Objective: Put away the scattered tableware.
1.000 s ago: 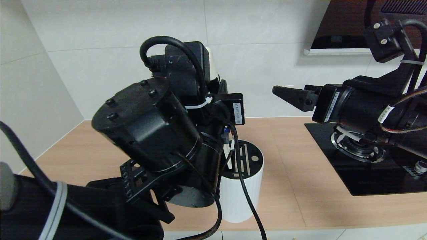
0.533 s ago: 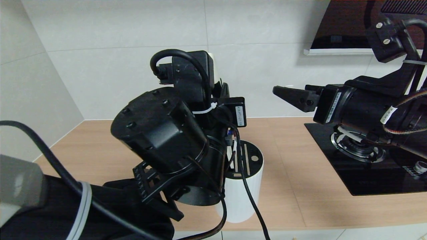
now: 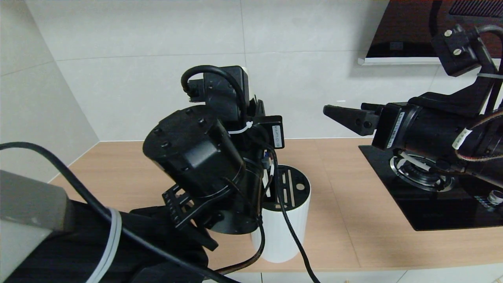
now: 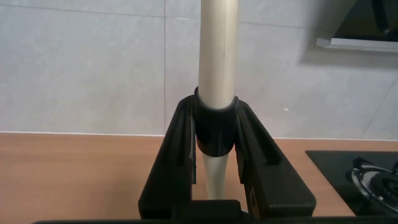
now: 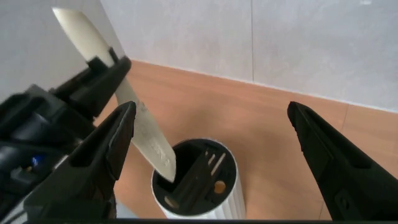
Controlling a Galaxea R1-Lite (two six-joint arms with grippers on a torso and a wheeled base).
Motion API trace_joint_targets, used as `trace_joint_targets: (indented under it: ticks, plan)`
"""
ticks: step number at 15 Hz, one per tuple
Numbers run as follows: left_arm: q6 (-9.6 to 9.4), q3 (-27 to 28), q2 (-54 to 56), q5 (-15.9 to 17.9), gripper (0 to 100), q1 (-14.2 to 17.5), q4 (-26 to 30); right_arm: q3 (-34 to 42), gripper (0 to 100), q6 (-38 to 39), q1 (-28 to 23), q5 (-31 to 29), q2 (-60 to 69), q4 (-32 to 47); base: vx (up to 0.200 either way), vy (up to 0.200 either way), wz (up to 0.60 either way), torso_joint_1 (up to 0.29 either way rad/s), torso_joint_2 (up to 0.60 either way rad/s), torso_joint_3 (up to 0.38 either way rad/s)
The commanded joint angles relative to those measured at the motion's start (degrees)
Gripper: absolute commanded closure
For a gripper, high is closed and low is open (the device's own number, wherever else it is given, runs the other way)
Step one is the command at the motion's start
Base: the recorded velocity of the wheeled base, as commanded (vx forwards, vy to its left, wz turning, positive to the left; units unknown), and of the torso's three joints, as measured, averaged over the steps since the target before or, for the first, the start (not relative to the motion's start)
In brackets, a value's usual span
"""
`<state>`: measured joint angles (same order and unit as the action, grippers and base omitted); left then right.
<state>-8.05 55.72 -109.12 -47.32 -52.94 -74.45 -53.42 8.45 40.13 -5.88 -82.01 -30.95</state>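
Note:
My left gripper [image 4: 215, 124] is shut on a knife [image 5: 140, 127] with a cream handle [image 4: 217, 50] and a black collar. It holds the knife above the white cylindrical knife block [image 3: 283, 224] on the wooden counter. In the right wrist view the blade slants down, with its tip still free just over the left part of the block's black slotted top [image 5: 199, 177]. In the head view my left wrist hides most of the knife. My right gripper [image 3: 338, 111] hangs open in the air to the right of the block, higher than its top, with nothing between its fingers [image 5: 109, 155].
A black cooktop [image 3: 432, 208] with a burner lies on the counter [image 3: 346, 220] at the right. A range hood [image 3: 408, 35] hangs above it. The tiled wall [image 3: 137, 59] stands close behind the block. Bare counter stretches left and right of the block.
My left arm has shifted right and down, lowering the knife toward the block. The right arm has barely moved.

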Motion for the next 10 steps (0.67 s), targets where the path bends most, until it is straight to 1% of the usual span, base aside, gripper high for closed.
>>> trace_joint_targets:
  ticks: [1, 6, 8, 10]
  plan:
    - [-0.04, 0.3, -2.1, 0.1, 100, 0.1, -1.1, -0.1, 0, 0.0, 0.0, 0.0, 0.2, -0.1, 0.0, 0.0, 0.0, 0.0, 0.0, 0.0]
    - [0.14, 0.4, -4.0, 0.3, 100, -0.1, -1.3, 0.0, 0, 0.0, 0.0, 0.0, 0.2, 0.0, 0.0, 0.0, 0.0, 0.0, 0.0, 0.0]
    - [0.31, 0.2, -4.4, 1.2, 100, -0.4, -1.2, 0.0, 0, 0.0, 0.1, 0.0, 0.0, 0.0, 0.0, 0.0, 0.0, 0.0, 0.0, 0.0]
    - [0.31, 0.0, -5.1, 1.4, 100, -0.4, -1.2, 0.0, 0, 0.0, 0.1, 0.0, -0.1, 0.0, 0.0, 0.0, 0.0, 0.0, 0.0, 0.0]
